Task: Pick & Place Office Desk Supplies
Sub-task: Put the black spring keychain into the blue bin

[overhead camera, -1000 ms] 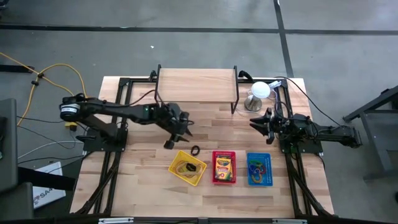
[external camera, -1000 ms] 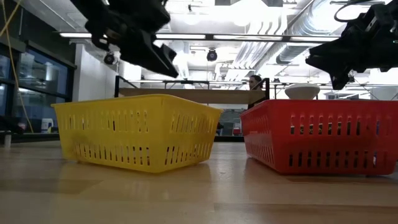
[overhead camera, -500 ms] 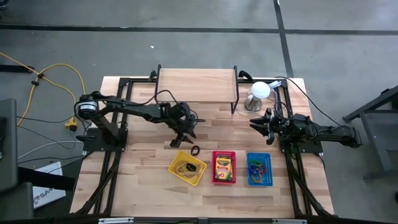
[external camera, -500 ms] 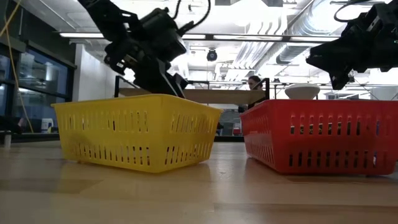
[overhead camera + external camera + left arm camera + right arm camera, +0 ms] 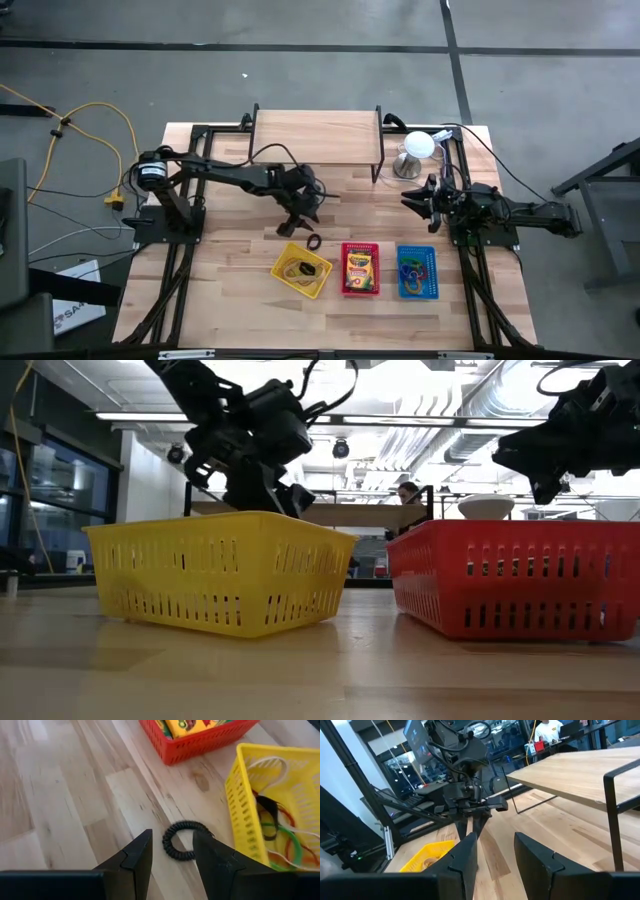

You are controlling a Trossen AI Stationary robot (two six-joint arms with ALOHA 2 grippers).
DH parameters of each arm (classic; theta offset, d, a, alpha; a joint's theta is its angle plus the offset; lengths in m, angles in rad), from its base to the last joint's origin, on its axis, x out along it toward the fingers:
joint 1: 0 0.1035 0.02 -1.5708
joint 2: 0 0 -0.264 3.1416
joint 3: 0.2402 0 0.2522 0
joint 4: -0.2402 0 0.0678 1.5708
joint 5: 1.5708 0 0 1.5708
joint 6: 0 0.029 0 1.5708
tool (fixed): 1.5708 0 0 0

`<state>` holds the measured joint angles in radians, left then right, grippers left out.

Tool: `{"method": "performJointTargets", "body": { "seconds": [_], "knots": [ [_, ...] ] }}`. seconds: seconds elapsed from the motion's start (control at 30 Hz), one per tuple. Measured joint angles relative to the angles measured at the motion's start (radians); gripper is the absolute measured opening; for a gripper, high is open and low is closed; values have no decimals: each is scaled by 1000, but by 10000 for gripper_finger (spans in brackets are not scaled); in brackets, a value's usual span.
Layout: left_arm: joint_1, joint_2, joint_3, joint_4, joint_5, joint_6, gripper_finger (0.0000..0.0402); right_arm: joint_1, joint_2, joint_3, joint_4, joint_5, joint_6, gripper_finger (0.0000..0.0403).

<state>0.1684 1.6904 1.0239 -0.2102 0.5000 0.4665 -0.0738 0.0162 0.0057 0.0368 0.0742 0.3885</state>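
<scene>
A black coiled ring [image 5: 169,846] lies flat on the wood table, just beyond the far corner of the yellow basket [image 5: 301,269]. That basket holds rubber bands [image 5: 280,837]. My left gripper [image 5: 172,833] hangs open above the ring and slants down at it; the ring shows between and just ahead of the fingertips, untouched. In the high view the left gripper [image 5: 303,220] is just far-left of the ring [image 5: 314,242]. A crayon box lies in the red basket [image 5: 360,268]. My right gripper [image 5: 410,197] waits open at the table's right.
A blue basket [image 5: 417,271] with coloured loops stands right of the red one. A raised wooden shelf [image 5: 318,135] on black legs spans the far middle, and a white dome on a metal base [image 5: 414,152] stands beside it. Bare wood lies to the near left.
My left gripper has swung toward the table's right edge and come down toward the black ring, tipping further downward. Its fingers stay equally apart. The ring and the baskets have not moved.
</scene>
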Motion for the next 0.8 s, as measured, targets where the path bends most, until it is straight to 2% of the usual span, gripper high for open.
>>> {"method": "performJointTargets", "body": {
  "seconds": [0.47,0.67,0.8],
  "knots": [
    [-42,97,4,17,-7,7,137,0,35,0,-2,2,-1,118],
    [-96,106,4,42,-92,11,137,0,39,0,-2,2,-1,118],
    [-106,106,4,47,-103,1,137,0,38,0,-2,2,-1,118]
  ]
}}
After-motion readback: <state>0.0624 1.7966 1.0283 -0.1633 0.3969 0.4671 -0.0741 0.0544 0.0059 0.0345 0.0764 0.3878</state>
